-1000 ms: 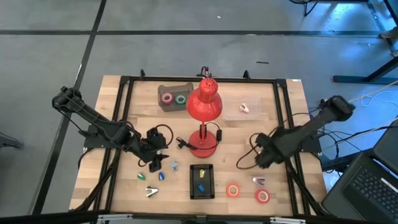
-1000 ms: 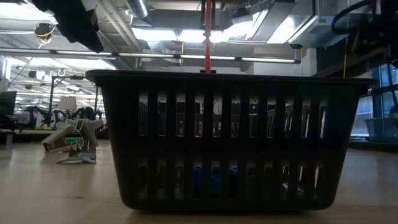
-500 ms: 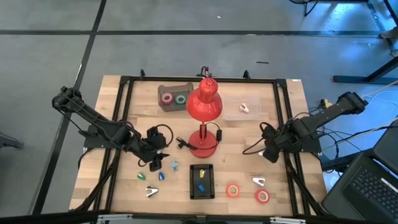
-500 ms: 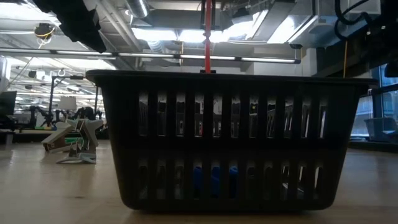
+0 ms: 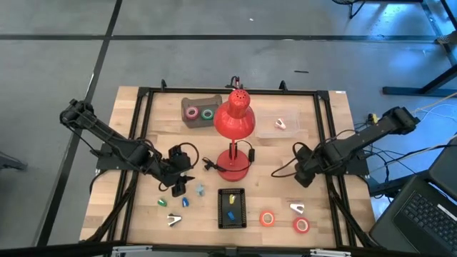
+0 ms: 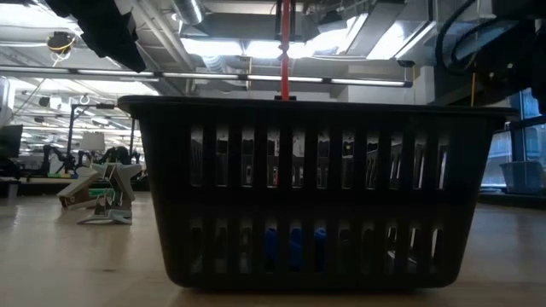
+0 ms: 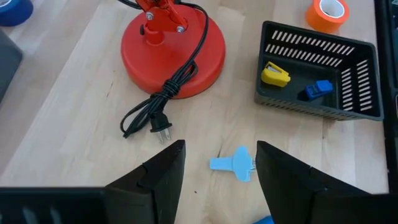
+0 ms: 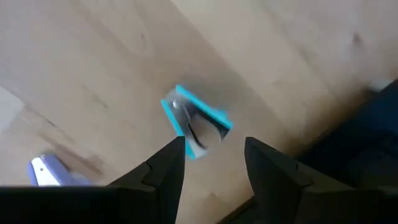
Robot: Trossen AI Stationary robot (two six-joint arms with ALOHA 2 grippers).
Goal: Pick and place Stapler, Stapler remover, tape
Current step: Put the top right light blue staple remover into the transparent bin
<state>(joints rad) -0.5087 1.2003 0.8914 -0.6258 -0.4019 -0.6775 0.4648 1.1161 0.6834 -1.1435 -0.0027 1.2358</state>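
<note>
From high up, I see my wooden table [image 5: 143,128] with a big red lamp [image 5: 235,121] in the middle. A brown box [image 5: 201,111] behind it holds a pink tape roll [image 5: 191,112] and a green tape roll [image 5: 208,113], so I think tape goes there. An orange tape roll [image 5: 268,218] and a red tape roll [image 5: 301,225] lie at the front, just beside a small silver staple remover [image 5: 297,208]. The black basket [image 5: 231,208] sits in front of the lamp. My left gripper [image 5: 178,187] hangs high near some little blue and green things. My right arm stretches in from the side, its right gripper [image 5: 299,174] up above the bare wood, well apart from the tape.

From table height, the basket fills almost everything. A silver clip thing [image 6: 101,198] rests far off on the wood.

Through my left wrist, the fingers [image 7: 163,176] stand apart with nothing between them. A light blue piece [image 7: 234,163] lies just past them. I see the lamp's foot and its cord [image 7: 163,104], and a yellow piece [image 7: 274,74] and a blue piece [image 7: 318,89] in the basket.

Through my right wrist, the fingers [image 8: 165,173] are apart and empty, looking down at a blurry blue-edged thing [image 8: 196,121]. I cannot tell what it is.
</note>
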